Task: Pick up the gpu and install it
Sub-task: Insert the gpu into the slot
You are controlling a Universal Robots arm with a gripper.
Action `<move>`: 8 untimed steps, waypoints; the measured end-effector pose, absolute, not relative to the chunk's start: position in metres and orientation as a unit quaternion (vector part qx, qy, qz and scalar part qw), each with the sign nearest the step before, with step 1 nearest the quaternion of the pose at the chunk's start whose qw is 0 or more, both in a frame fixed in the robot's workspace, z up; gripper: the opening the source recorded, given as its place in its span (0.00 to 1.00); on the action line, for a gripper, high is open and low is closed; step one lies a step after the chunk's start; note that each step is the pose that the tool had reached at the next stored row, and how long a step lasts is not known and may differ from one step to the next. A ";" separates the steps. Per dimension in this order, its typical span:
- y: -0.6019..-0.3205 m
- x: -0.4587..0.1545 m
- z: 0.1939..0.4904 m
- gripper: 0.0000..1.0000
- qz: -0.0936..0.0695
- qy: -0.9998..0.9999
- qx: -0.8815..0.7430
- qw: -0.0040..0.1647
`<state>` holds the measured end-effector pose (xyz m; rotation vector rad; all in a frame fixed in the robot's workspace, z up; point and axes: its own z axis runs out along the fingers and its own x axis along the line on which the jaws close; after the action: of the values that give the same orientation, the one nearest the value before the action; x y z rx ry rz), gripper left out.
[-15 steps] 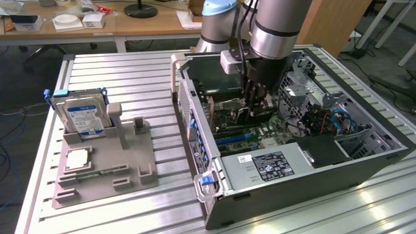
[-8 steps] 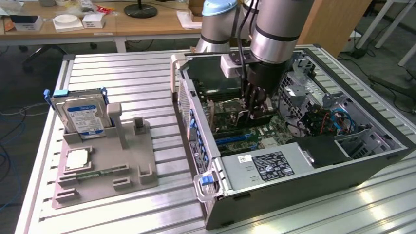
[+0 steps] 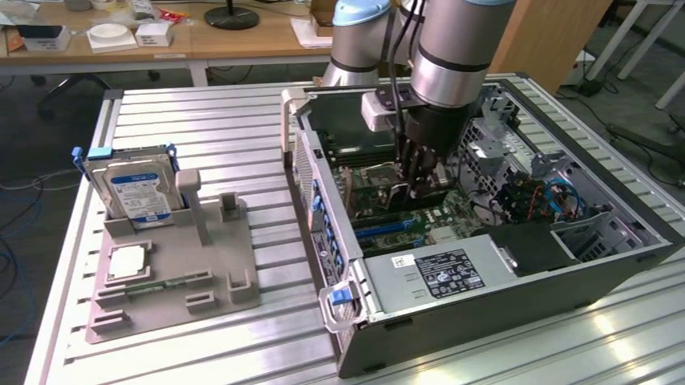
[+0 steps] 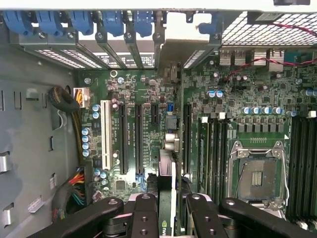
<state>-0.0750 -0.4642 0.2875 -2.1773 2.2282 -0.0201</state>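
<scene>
The black two-finger gripper point(image 4: 166, 210) is reaching into the open dark metal computer case point(image 3: 514, 313), its fingers point(image 4: 144, 215) pinching the thin, dark, flat gpu point(image 4: 167, 181) edge-on. The card is hanging over the green motherboard point(image 4: 148, 99) beside the long black slots point(image 4: 122, 139), seemingly not yet seated, pointing toward the case's slotted rear edge.

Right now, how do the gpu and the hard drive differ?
The thin dark gpu card is held by the gripper inside the open computer case; the silver hard drive stands in the grey holder outside it. The gpu card is black, the hard drive silver with a blue-white label. Both stand on edge.
</scene>
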 end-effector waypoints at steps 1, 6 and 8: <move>-0.464 -0.075 0.287 0.27 -0.006 0.715 -0.699 0.013; -0.465 -0.075 0.283 0.27 -0.006 0.715 -0.699 0.014; -0.466 -0.075 0.281 0.27 -0.005 0.715 -0.699 0.014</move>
<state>-0.0752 -0.4655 0.2809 -2.1774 2.2246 -0.0163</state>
